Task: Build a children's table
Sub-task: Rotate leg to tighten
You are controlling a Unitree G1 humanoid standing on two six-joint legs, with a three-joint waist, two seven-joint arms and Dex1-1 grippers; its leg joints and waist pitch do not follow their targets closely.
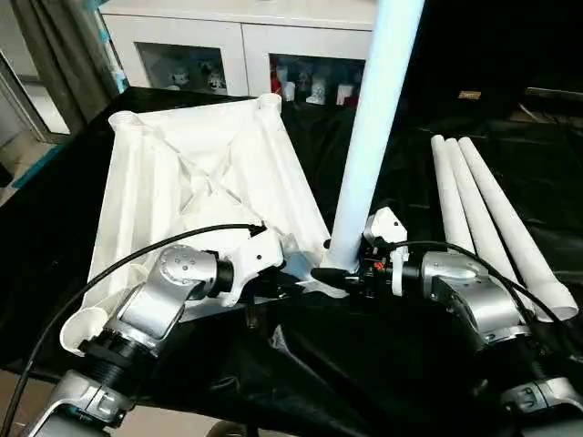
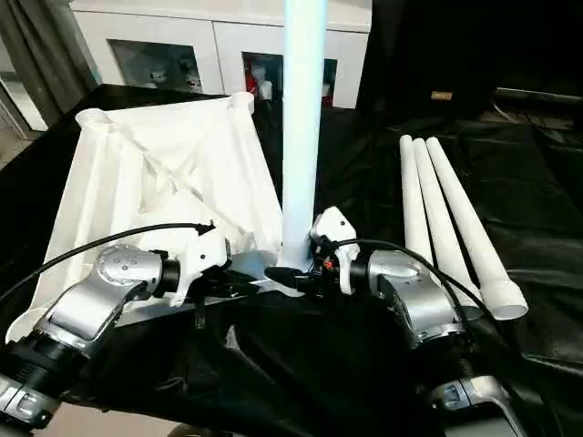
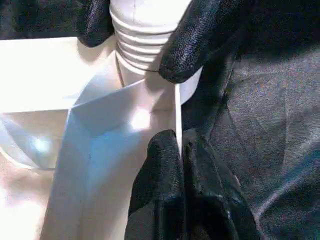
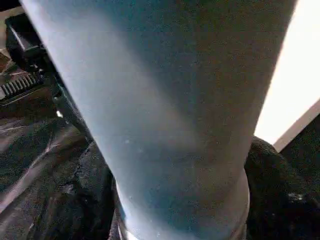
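Tabletop (image 1: 196, 182) lies underside up on the black cloth (image 2: 510, 182), stretching away ahead of my left gripper (image 3: 172, 150), whose fingers are pinched shut on the thin wall of the near right corner, right below the socket. I judge that grip is there to steady the corner.

One leg (image 1: 369, 137) stands nearly upright in that socket, its long axis rising straight up and leaning slightly; its ribbed end sits just beyond my left fingertips (image 3: 165, 145). My right gripper (image 2: 296, 276) wraps that leg's base from the other side, jaws spread as wide as the tube with the leg between them. Both arms are equally close, so the coming twist or push down turns on keeping that axis vertical over the socket.

Further right, well apart from my right jaws, three spare legs (image 1: 483, 214) lie side by side, pointing away from me.

Count: one tabletop, four legs, one seated.
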